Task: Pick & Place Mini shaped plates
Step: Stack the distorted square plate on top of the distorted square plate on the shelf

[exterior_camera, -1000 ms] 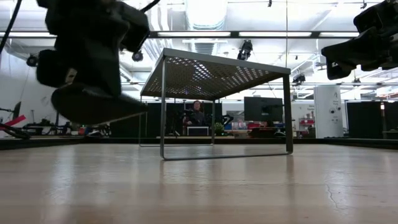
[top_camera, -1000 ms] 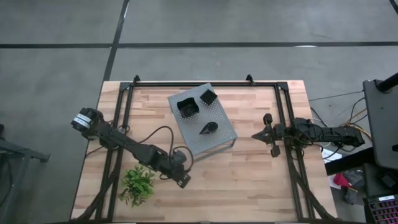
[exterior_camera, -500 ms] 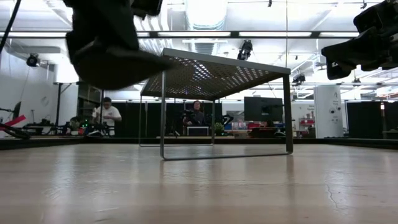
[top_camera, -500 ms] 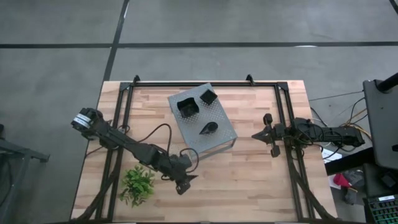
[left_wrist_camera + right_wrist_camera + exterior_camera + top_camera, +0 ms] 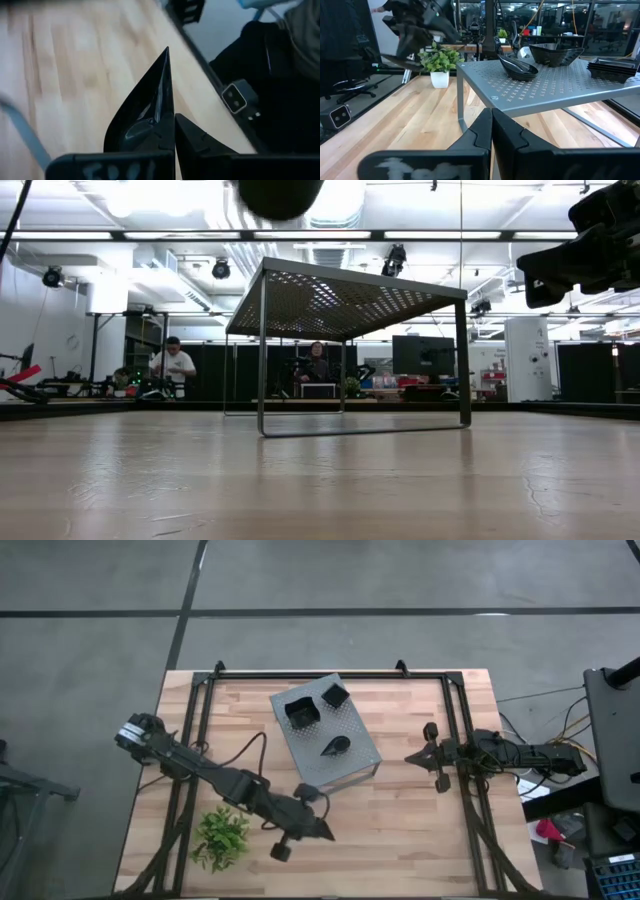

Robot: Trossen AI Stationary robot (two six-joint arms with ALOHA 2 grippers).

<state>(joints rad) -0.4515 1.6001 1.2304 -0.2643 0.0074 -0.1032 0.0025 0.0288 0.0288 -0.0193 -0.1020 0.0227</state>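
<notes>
My left gripper (image 5: 310,827) is over the near middle of the table, shut on a glossy black leaf-shaped mini plate (image 5: 145,107) whose pointed tip (image 5: 166,52) faces away from the fingers. Three more black mini plates rest on their bases on the grey perforated box (image 5: 345,765): two square ones (image 5: 300,710) (image 5: 334,695) and a leaf-shaped one (image 5: 335,747). My right gripper (image 5: 492,125) waits shut at the table's right side (image 5: 438,756), holding nothing. My left gripper pinches the leaf plate's broad end (image 5: 150,134) between its two fingers, opposite the tip. The fingers come from the table's left, slanting down, and lie along the plate. The plate is lifted clear of the table, standing nearly on edge.
A small green plant in a white pot (image 5: 222,835) stands at the near left, close to the left arm. The box (image 5: 350,300) stands on thin legs in mid-table. Bare wood (image 5: 400,830) lies to the near right. People are in the room beyond the table.
My left gripper has risen and gone a little toward the table's right edge, rolling about its own line. The leaf plate has gone up with it, well clear of the table, and has turned from lying flat to nearly on edge.
</notes>
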